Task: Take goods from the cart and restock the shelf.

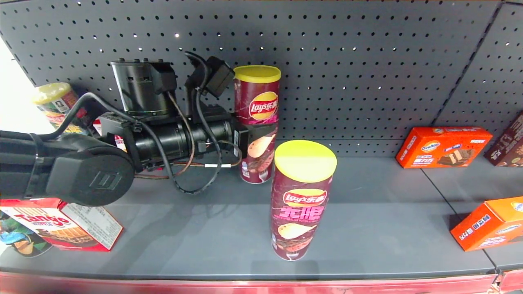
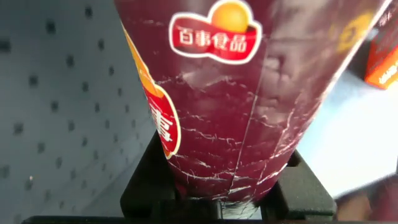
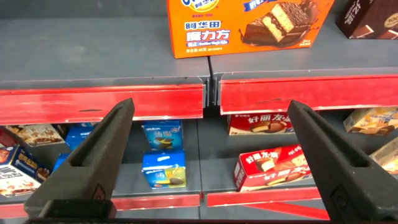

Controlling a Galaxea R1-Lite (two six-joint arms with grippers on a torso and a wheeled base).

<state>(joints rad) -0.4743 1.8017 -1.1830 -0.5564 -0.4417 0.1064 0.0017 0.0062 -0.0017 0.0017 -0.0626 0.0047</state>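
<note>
– Maroon, both of those cans?
– Yes, maroon tubes with yellow lids. The front can stands on the grey shelf. The rear can is behind it, close to the pegboard.
– What is on the labels?
– Each carries a round red-and-yellow logo high on its side. The front can adds large pink characters below that and a picture of a chip. In the left wrist view the rear can shows a red-and-white badge topped with an orange disc, and white veining over the maroon.
– Which way do they point?
– Both are upright, long axis vertical, lid up, logos facing out from the shelf. Whether the rear can's base touches the shelf, I cannot tell.
– And the grippers?
– The left gripper comes in level from the left and is clamped on the rear can around its middle, with its black fingers pressing either side. The right gripper has its fingers spread wide with nothing between them. It faces the red rails of lower shelves stocked with boxes.
– Anything else nearby?
– An orange box at back right, a second orange box at front right, a red-and-white wafer box at front left, and a third can at far left.
</note>
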